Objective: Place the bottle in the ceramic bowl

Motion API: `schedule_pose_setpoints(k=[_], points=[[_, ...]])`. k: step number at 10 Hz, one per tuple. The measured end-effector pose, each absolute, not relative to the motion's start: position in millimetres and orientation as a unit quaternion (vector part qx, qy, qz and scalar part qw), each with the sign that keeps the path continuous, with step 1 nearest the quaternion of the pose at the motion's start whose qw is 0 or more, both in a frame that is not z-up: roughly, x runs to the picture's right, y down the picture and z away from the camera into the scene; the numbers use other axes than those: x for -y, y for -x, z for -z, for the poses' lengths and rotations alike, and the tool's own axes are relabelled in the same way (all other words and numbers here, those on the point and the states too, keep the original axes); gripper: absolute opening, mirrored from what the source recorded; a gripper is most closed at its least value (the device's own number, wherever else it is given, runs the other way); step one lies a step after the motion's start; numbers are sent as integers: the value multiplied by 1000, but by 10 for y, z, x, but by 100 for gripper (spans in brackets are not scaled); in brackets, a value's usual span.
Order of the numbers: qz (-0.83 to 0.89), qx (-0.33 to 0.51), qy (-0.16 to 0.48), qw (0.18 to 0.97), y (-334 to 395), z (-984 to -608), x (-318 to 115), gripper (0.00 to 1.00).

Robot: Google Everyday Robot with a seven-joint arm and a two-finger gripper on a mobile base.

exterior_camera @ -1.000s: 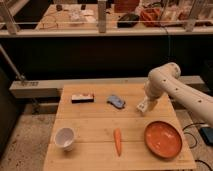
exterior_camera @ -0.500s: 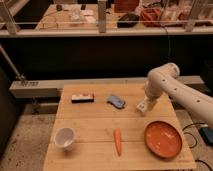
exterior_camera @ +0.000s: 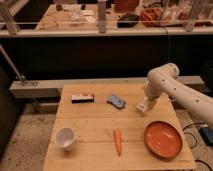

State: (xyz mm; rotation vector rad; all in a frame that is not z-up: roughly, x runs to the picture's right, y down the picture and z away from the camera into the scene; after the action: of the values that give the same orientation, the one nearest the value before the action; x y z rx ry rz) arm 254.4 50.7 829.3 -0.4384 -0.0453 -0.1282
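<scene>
My end effector (exterior_camera: pixel 145 102) hangs low over the right rear part of the surface (exterior_camera: pixel 95 120), near its right edge. The bottle (exterior_camera: pixel 144 107) is at its tip, a small white oblong piece just above the wood. I cannot tell whether the end effector is spread or pinching it.

Two vessels could be the target, and I cannot say which one is ceramic. The orange bowl (exterior_camera: pixel 163 139) sits near the front right corner, its rim close to the right edge. The white bowl (exterior_camera: pixel 65 138) stands near the front left corner.

The carrot (exterior_camera: pixel 118 141) lies between them, pointing front to back. The black-and-white box (exterior_camera: pixel 82 98) and the blue lumpy object (exterior_camera: pixel 116 101) lie toward the rear. Bare wood separates the bottle from the orange bowl.
</scene>
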Motion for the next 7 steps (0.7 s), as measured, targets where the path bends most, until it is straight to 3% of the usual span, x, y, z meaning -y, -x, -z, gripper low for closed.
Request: schedule_pose_setpoints(k=[7], points=[[70,28,217,973,-2560,-8377,-512,80]])
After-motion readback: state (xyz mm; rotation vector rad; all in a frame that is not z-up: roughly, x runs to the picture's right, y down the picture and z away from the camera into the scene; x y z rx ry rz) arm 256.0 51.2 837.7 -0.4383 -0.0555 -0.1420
